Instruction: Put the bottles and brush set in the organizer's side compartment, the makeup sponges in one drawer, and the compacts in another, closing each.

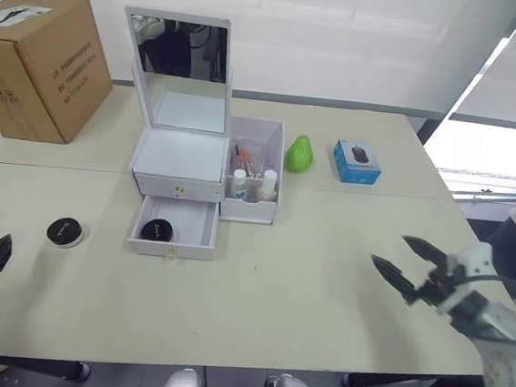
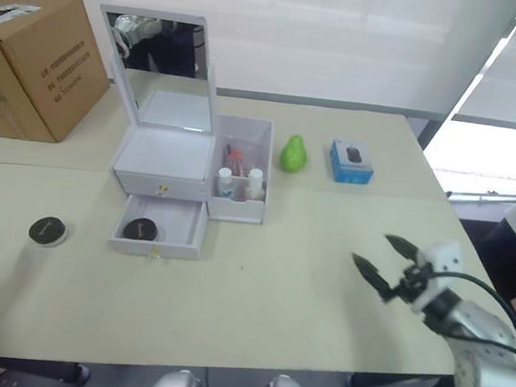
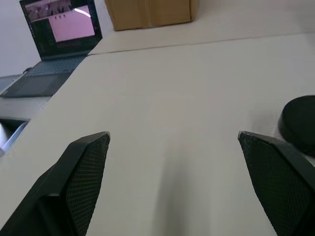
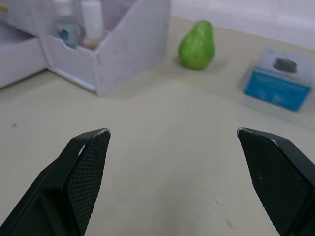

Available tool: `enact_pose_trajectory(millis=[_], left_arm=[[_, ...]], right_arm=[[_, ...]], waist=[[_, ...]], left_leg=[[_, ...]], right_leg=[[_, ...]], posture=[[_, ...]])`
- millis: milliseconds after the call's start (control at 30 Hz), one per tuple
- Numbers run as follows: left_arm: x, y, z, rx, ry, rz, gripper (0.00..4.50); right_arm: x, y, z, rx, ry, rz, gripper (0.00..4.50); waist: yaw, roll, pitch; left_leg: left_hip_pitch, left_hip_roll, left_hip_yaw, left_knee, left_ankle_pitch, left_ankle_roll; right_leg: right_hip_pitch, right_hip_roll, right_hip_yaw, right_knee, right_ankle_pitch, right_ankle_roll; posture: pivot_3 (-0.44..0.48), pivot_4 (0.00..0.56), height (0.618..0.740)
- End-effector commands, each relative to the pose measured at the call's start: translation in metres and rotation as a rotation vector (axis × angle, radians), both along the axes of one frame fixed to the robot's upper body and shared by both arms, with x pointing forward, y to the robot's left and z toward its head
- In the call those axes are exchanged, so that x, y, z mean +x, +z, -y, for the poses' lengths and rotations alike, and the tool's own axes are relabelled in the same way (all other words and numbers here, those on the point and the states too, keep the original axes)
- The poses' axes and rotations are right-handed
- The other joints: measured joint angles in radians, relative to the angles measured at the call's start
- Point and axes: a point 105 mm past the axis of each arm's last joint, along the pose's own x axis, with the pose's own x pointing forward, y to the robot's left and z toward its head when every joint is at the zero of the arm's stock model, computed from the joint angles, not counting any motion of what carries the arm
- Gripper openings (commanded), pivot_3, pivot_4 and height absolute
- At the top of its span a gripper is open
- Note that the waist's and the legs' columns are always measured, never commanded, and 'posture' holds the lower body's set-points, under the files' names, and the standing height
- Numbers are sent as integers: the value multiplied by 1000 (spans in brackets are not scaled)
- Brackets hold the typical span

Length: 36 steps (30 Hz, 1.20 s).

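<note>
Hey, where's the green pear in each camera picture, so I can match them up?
Left eye: green pear right of the organizer, left of the blue box.
Right eye: same spot.
Right wrist: beyond the organizer's corner.
Left wrist: no pear.
Shared landmark: blue box.

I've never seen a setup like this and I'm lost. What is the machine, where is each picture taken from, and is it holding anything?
It is a humanoid robot with two arms, each ending in a black two-fingered claw. Two pictures come from its head, looking down at a table. The other two come from its wrists, looking along the fingers. A white organizer with a mirror stands there; its lower drawer is open with one black compact inside. Another compact lies near the left claw. Bottles stand in the side compartment. The right claw is open too; both hold nothing.
</note>
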Motion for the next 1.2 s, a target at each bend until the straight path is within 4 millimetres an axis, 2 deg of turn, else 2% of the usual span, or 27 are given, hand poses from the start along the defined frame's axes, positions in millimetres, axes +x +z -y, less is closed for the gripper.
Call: enact_pose_trajectory(millis=[33,100,200,367,433,633,933,1033,1200], left_arm=[[-10,18,9,10,-17,87,4482],[-17,15,18,-20,-37,105,4482],[-20,-4,51,-90,-138,72,4482],[-14,-33,69,-152,-118,-10,4482],[-3,-33,76,-149,-127,-28,4482],[20,-31,79,-121,-119,-100,4482],[65,-21,54,-89,-16,-124,4482],[72,-22,52,-117,-8,-106,4482],[77,-22,61,-160,-43,-75,4482]], right_arm=[[4,23,-32,13,120,56,4500],[6,32,-53,21,196,69,4500],[6,45,-88,24,331,89,4500],[-2,57,-126,-1,509,104,4500],[-4,61,-133,-28,548,116,4500],[-15,76,-151,-44,648,171,4500],[-19,78,-162,-39,672,186,4500],[-19,81,-163,-34,666,200,4500],[-18,83,-163,-32,646,210,4500]], waist=[[1,-1,-1],[0,-2,-1],[-1,-2,-1],[12,-1,-1],[15,-1,-1],[10,-2,-2],[3,-3,-2],[0,-3,-2],[-1,-3,-2]], left_leg=[[0,0,-1,0,1,2],[0,0,-1,0,3,5],[0,0,0,0,3,5],[0,0,0,0,2,4],[-1,0,-1,1,2,4],[-1,0,-2,2,4,6],[-1,0,-5,2,4,6],[-1,0,-5,2,4,6],[-1,0,-4,2,4,6]], right_leg=[[0,1,0,0,0,0],[0,1,0,0,0,-1],[0,1,1,-1,0,-1],[-3,-1,-2,-1,0,-1],[-2,-1,-3,-1,0,-1],[1,1,-2,0,1,-1],[1,4,-2,1,2,-4],[1,4,-1,0,6,-9],[1,4,-1,1,6,-9]], posture=[[0,150,740],[0,150,740],[0,150,740],[0,150,740],[0,150,740],[0,150,740],[0,150,740],[0,150,740],[0,150,740]])
